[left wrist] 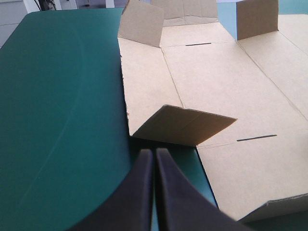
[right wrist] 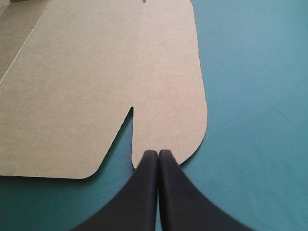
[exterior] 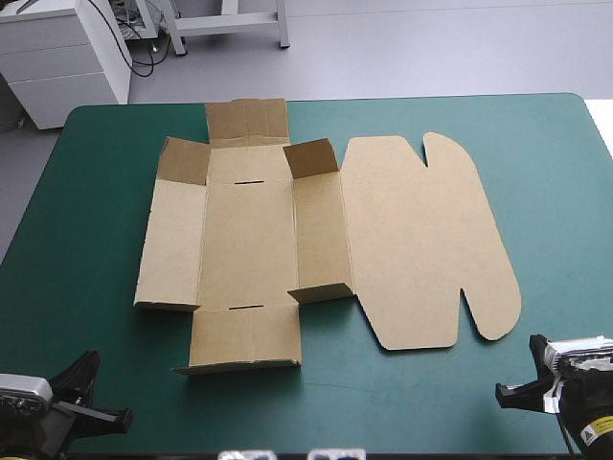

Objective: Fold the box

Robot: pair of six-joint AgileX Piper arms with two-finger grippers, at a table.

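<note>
Brown box (exterior: 249, 240) lies flat, small flaps (exterior: 309, 156) raised; left gripper (left wrist: 154, 153) and right gripper (right wrist: 158, 154) closed.

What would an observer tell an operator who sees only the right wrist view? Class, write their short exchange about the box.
Operator: Ahead of my right tool I see only the flat lid. Are any flaps of the box raised?
Observer: Yes: the two far corner flaps stand upright.
Operator: Where is the left tool?
Observer: Shut, pointing at the half-raised near-left flap, apart from it.
</note>
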